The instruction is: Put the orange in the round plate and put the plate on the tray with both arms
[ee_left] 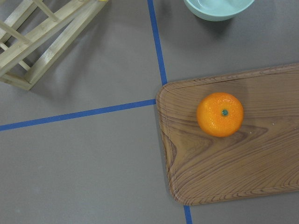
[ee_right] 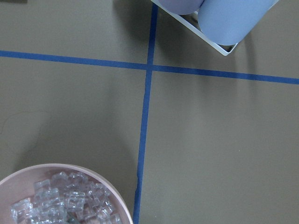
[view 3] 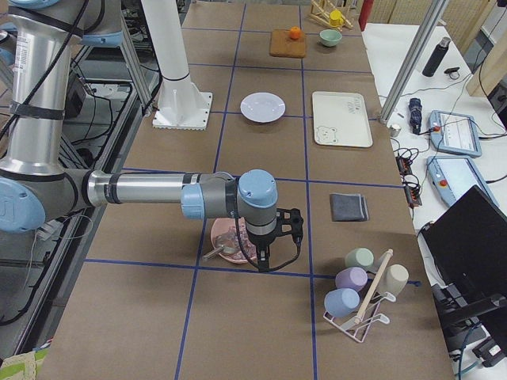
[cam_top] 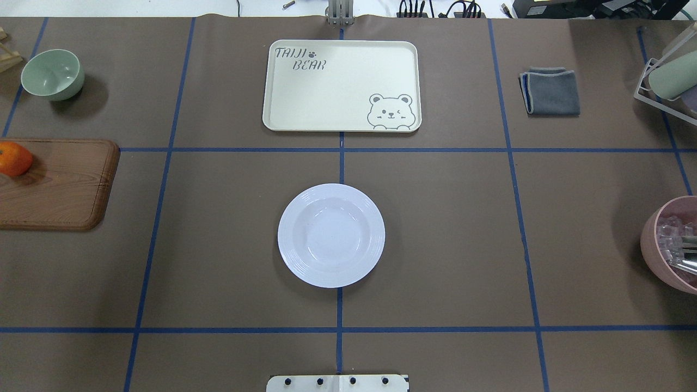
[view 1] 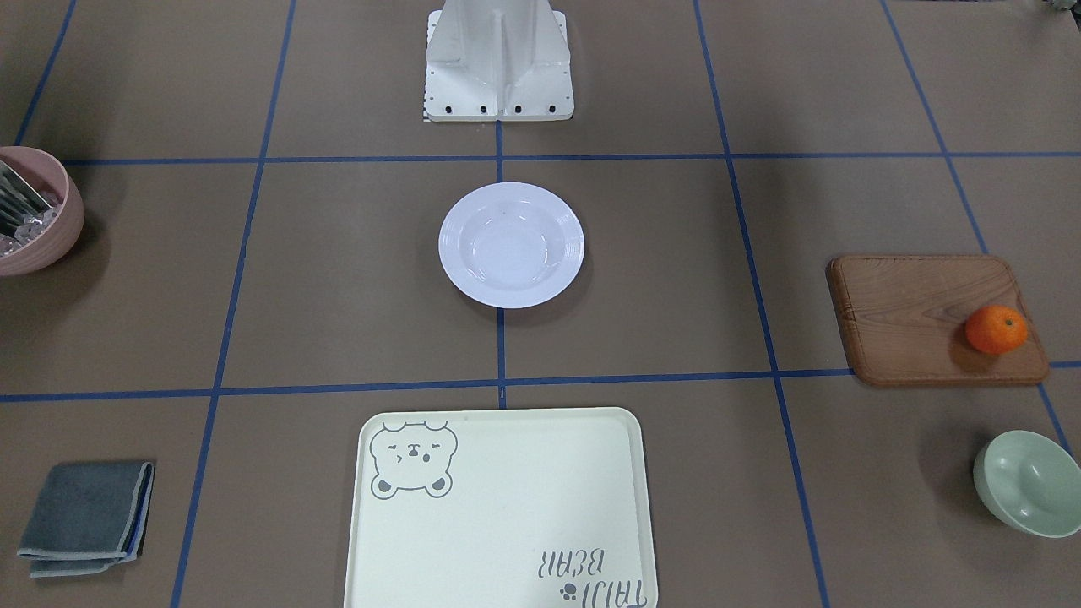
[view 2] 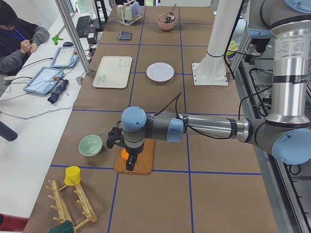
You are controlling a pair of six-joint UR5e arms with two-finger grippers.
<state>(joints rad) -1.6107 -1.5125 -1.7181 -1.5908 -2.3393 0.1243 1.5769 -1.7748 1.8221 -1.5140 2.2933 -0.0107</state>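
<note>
The orange [view 1: 996, 329] [ee_left: 219, 114] lies on a brown wooden board [view 1: 912, 312] at the table's left end. The white round plate [view 1: 511, 245] [cam_top: 331, 235] sits empty in the middle of the table. Beyond it lies the cream tray [view 1: 507, 507] [cam_top: 337, 87] with the bear drawing, empty. My left gripper [view 2: 130, 165] hangs over the orange [view 2: 124, 154]; it is open. My right gripper [view 3: 261, 255] hovers over a pink bowl at the other end, and it is open too.
A pale green bowl [view 1: 1030, 481] stands beside the board and a wooden rack [ee_left: 42, 42] lies further out. A pink bowl [cam_top: 670, 245] of clear cubes, a folded grey cloth [cam_top: 551, 91] and a cup rack [cam_top: 667, 76] occupy the right end. A person [view 2: 17, 39] sits beside the table.
</note>
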